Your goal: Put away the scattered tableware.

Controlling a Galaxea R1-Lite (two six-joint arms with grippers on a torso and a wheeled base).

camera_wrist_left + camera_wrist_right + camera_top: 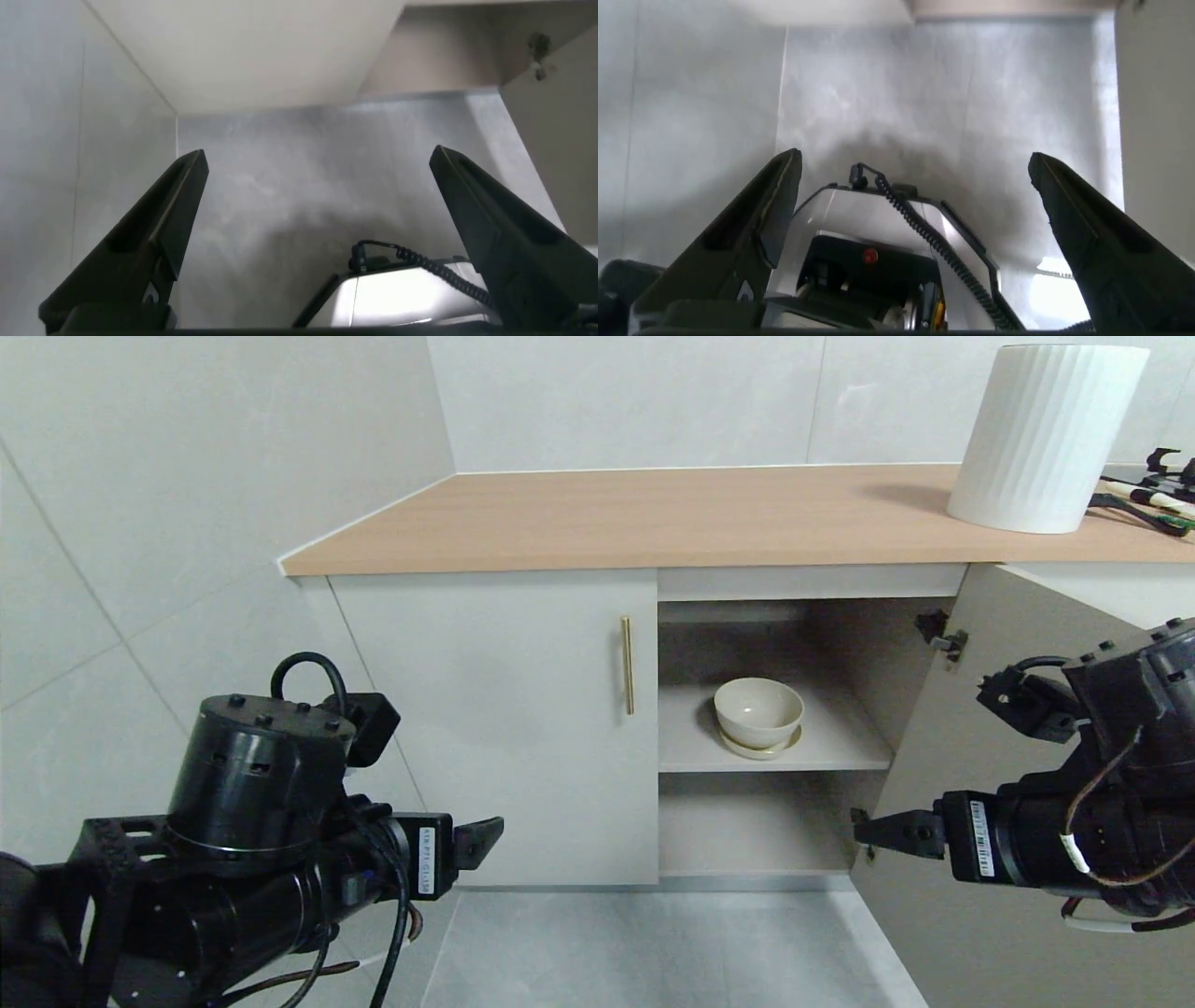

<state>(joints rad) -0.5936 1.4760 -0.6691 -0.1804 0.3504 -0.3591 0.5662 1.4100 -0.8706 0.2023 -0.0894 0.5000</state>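
White labels on both grippers carried print too small to read. The left gripper and right gripper hung with fingers spread wide (over grey floor, per the wrist views). Beyond and above them, between the two, the bowl sat on a saucer on the upper shelf. The open cupboard door stood just beside the right gripper.

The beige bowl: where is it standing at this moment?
In the head view the beige bowl sits on a small plate on the upper shelf of the open cupboard, right of the gold door handle.

Cream bowl, ribbed white container, wood-grain countertop
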